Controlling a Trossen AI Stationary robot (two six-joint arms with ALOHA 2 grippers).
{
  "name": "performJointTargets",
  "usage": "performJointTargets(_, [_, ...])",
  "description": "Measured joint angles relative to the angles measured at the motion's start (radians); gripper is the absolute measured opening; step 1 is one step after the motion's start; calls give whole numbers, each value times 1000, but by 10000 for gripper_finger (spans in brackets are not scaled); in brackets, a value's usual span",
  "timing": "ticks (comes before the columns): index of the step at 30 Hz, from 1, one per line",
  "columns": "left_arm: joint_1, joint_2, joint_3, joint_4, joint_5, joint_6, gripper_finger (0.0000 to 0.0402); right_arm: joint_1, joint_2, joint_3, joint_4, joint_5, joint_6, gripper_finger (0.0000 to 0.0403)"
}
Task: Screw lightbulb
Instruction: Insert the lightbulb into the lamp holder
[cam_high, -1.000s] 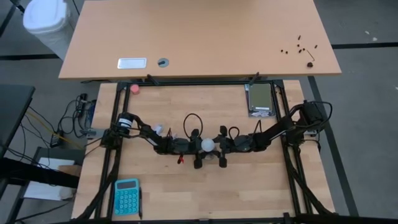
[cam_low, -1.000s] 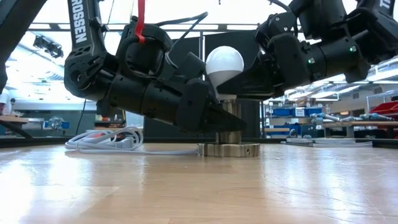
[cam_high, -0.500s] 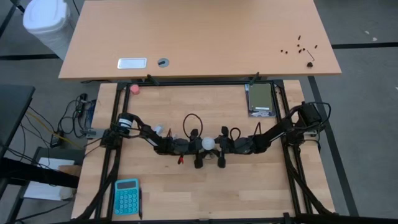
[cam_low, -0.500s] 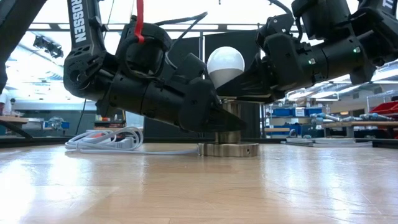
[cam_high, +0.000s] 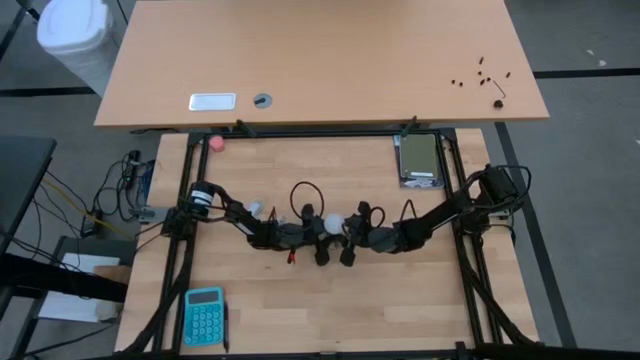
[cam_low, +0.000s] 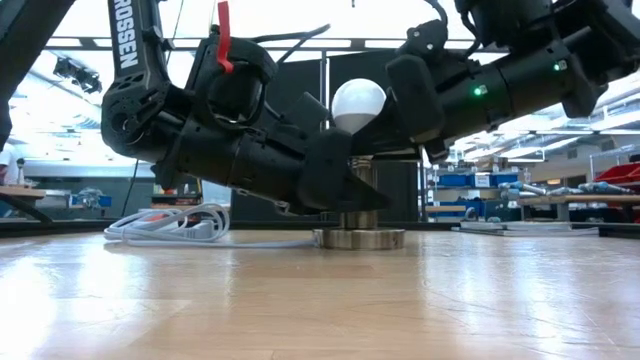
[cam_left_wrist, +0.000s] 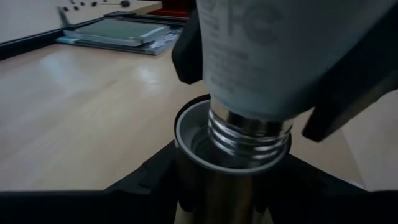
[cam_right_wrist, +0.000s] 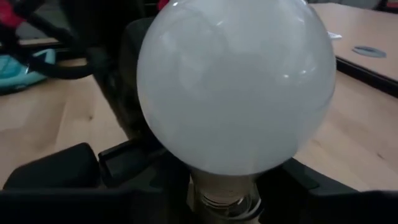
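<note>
Lightbulb (cam_low: 358, 104) at table (cam_high: 400, 300) centre, its threaded base entering the metal socket (cam_low: 359, 232). Left gripper (cam_high: 312, 234), arriving from 9 o'clock, has its jaws clamped on the socket stem. Right gripper (cam_high: 348, 236), from 3 o'clock, has its jaws closed on the bulb's neck below the globe. Likely light, smooth and fragile; best gripped gently at the neck. A pink ball (cam_high: 216, 143) lies far off toward 11 o'clock.
</note>
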Motion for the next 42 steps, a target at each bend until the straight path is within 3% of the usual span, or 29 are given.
performJointTargets(9, [-1, 0, 0, -2, -53, -26, 191, -9, 0, 12, -50, 7, 62, 168])
performJointTargets(16, [-12, 0, 21, -44, -105, -43, 190, -32, -3, 110, -271, 4, 61, 171])
performJointTargets(25, [-21, 0, 17, -40, -120, -30, 190, -45, 0, 110, -290, -39, 67, 231])
performJointTargets(32, [-24, 0, 16, -38, -113, -21, 190, -86, -23, 109, -295, -140, 52, 270])
performJointTargets(42, [-25, 0, 16, -34, -97, -19, 190, -132, -40, 109, -300, -256, 33, 272])
